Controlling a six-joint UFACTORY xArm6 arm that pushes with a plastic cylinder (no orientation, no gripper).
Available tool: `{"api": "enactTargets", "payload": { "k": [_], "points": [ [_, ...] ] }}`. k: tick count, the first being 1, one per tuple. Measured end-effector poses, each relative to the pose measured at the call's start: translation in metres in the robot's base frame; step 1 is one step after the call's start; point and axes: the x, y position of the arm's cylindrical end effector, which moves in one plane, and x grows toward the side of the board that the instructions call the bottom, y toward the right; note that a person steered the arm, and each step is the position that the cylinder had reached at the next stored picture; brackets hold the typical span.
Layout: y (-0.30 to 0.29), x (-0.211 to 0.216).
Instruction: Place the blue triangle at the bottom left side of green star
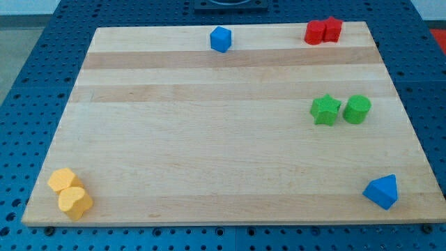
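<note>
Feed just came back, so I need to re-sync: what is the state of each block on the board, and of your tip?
blue triangle: view's bottom right, alone.
green star: right side, beside green cylinder.
blue cube: top edge, alone.
red blocks: top right, touching.
yellow blocks: bottom left, touching.
my tip: not visible.
</note>
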Motion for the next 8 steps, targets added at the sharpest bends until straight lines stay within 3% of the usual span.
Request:
{"api": "enactTargets", "payload": {
  "k": [1, 3, 8],
  "points": [
    [-0.006, 0.026],
    [-0.096, 0.026],
    [-0.195, -0.022]
  ]
}}
